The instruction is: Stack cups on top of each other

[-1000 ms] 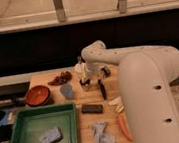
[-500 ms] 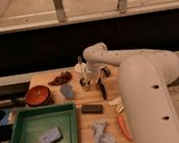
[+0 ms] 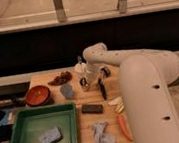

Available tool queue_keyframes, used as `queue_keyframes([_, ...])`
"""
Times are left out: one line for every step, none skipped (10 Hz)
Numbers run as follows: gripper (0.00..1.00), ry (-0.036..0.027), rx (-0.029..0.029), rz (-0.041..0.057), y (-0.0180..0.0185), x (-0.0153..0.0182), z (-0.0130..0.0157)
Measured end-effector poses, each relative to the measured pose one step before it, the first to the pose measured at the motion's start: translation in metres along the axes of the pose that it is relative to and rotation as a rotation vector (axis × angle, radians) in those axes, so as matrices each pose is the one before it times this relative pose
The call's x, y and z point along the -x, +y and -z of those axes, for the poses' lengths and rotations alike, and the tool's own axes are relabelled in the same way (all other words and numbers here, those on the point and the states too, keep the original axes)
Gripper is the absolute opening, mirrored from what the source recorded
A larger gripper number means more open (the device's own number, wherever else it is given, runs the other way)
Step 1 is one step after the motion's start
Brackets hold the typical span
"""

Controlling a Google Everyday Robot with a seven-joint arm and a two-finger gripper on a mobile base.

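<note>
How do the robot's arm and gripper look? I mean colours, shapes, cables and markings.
The arm is cream-white: thick, smooth, rounded tubular segments with a curved elbow. A few small dark round holes mark its wide lower shell. No cables or printed markings show. The gripper, at the arm's narrow end above the middle of the wooden table, looks pale with darker parts.

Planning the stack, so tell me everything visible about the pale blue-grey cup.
The pale blue-grey cup is small, matte and plastic-looking. It sits on the wooden table between the red-and-black bowl and the shiny dark cup, apart from both. The gripper is by the dark cup, clear of the pale one.
</note>
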Motion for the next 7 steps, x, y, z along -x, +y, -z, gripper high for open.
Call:
queue_keyframes([0.0,-0.01159,-0.00542,0.00352,-0.00027,0.00021,0.00925])
queue_keyframes([0.0,-0.01307,-0.00416,0.00524,0.00098,0.00087,0.01107])
queue_keyframes([0.0,-0.01981,-0.00186,0.01267,0.00387,0.00147,0.01829])
queue_keyframes([0.0,-0.01372,-0.0007,0.00964,0.00226,0.00158,0.01417])
queue_keyframes([0.0,-0.01464,0.0011,0.01663,0.00369,0.00148,0.01628])
queue_keyframes([0.0,-0.0186,0.00662,0.03479,0.00863,0.00108,0.01859])
queue_keyframes([0.0,-0.01155,0.00644,0.02981,0.00943,0.00134,0.00894])
